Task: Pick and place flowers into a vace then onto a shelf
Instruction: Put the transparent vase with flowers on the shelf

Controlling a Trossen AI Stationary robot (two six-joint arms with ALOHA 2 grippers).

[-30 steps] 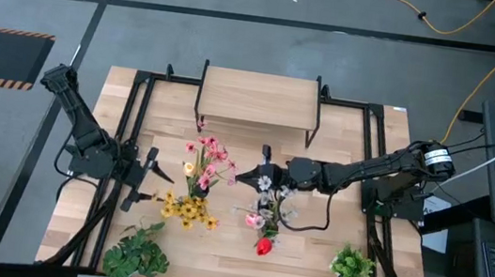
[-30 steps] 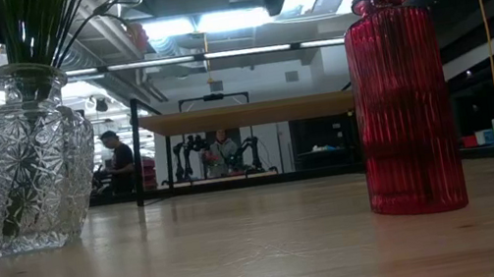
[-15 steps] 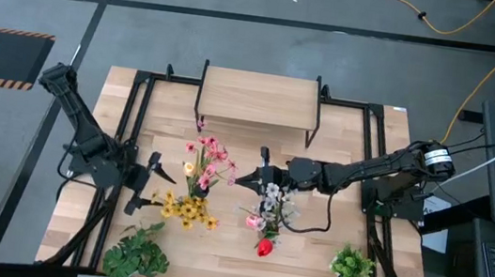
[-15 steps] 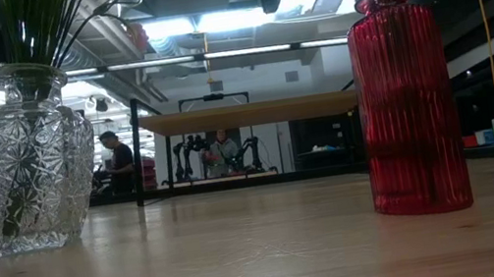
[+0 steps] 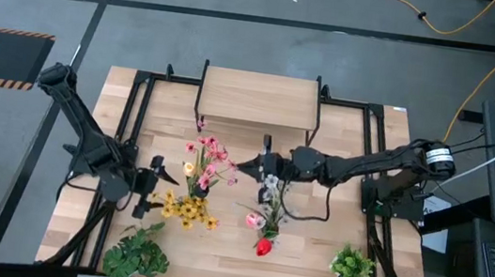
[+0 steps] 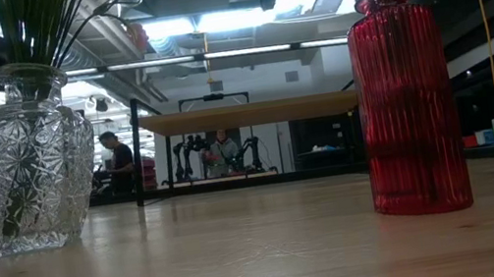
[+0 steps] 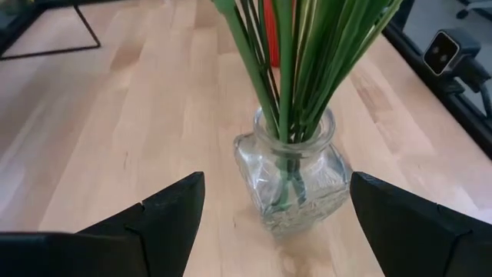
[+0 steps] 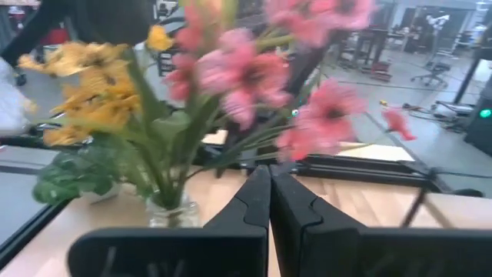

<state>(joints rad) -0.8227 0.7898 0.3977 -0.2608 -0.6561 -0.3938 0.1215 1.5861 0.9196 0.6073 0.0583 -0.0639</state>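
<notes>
Left gripper [image 5: 152,186] wide open, empty, just left of clear vase [image 7: 292,178] with flowers [image 5: 201,166], right gripper [image 5: 261,164] shut, empty, above red vase [image 6: 406,101], shelf [image 5: 259,97] far side

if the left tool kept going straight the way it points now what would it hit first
Most likely the clear cut-glass vase holding green-stemmed flowers. The open left tool faces it squarely, the vase centred between its two fingers in the left wrist view, though depth is hard to judge.
</notes>
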